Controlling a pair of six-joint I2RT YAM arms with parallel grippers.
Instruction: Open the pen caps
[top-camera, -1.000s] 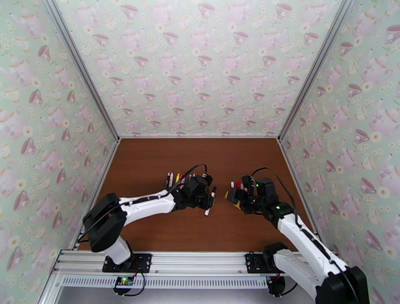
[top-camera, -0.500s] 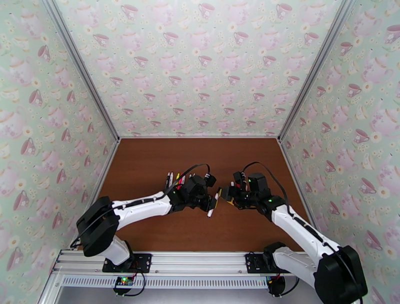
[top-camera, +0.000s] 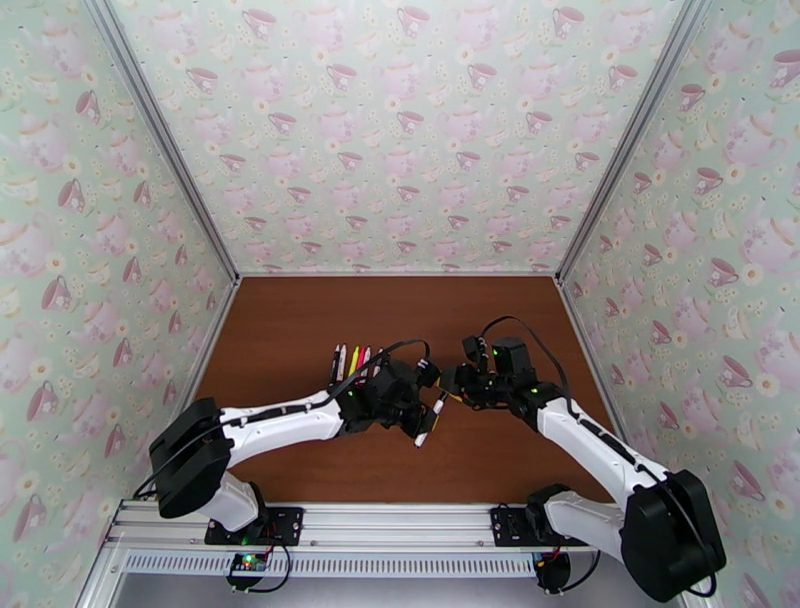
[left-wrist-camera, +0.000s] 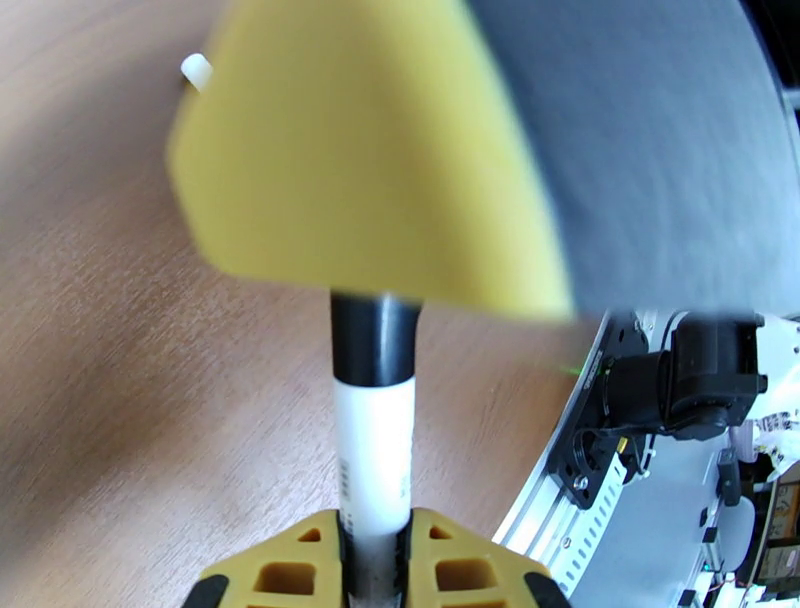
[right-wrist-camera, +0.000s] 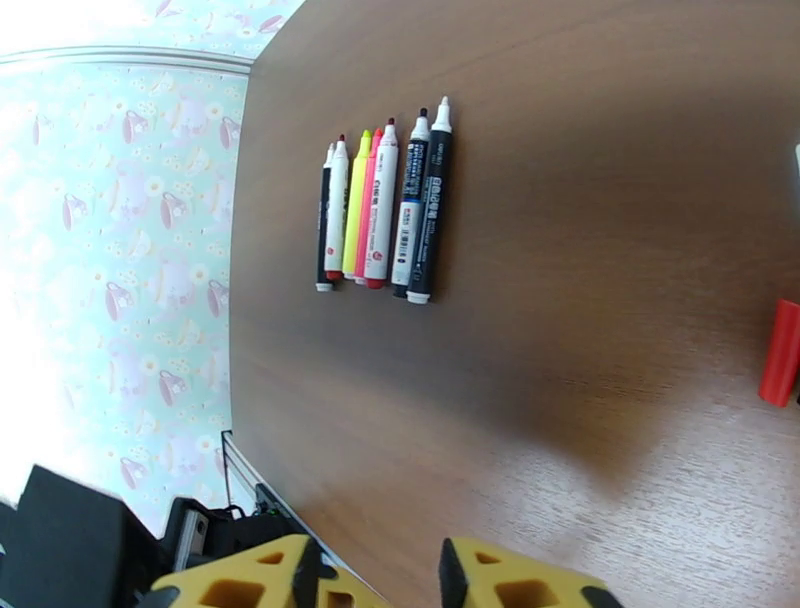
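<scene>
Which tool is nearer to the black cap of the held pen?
Right. The right tool sits over the black cap; the left tool grips the white barrel below it.

Right jaws now over at the pen's (top-camera: 429, 418) cap (left-wrist-camera: 375, 338)

A lab test booth: aluminium rails (top-camera: 400, 520), teacup-wallpaper walls (top-camera: 400, 130), brown tabletop (top-camera: 300, 320)

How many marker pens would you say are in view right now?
8. Seven marker pens lie side by side in a row on the brown table; one white, black-ended pen sits in the left gripper. The tight row could hide another.
</scene>
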